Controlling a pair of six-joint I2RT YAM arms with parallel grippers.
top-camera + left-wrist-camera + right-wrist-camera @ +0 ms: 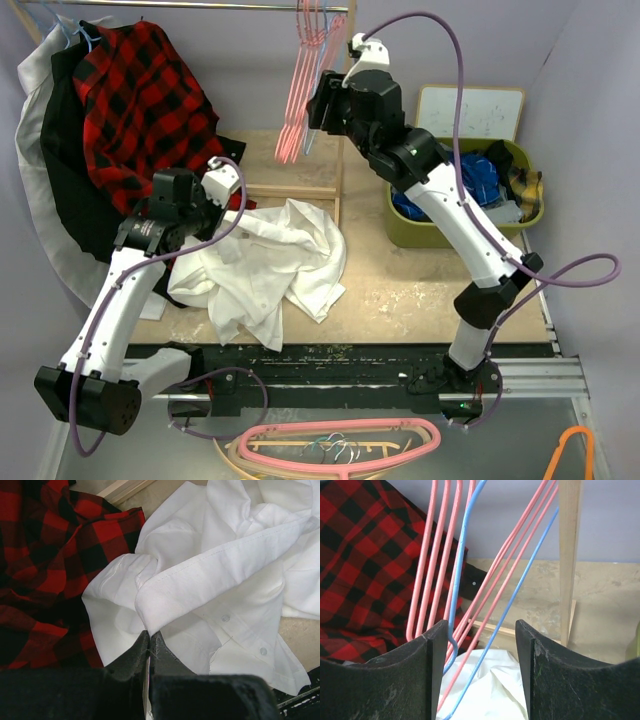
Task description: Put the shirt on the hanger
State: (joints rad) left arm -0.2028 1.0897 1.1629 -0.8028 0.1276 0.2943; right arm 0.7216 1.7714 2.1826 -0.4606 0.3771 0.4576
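Soft white shirt (270, 265) in a crumpled heap on the table (400, 290), light and limp, sure to sag and slip wherever unsupported; best taken by a firmer edge such as the collar or the buttoned front, judging by the seams and buttons in the left wrist view. Left pincer (150, 636) closed tight, seemingly nipping a folded hem at the shirt's left edge, right against the red-and-black plaid shirt (45, 555). Above and beyond the shirt, right pincer (480, 630) about half wide, jaws apart and gripping nothing, with the light-blue hanger (460, 555) and several pink hangers (427, 555) passing between them. Thin, stiff, springy wire, probably slick, likely to swing and to tangle with the pink ones; worth pinching on a blue strand alone. Beyond the shirt, a wooden post (569, 555) and a rail (220, 8); to the shirt's right, a green bin (420, 235) of other clothes. Pale, flat table under the shirt, crowded to the shirt's left, some bare surface showing to its right.
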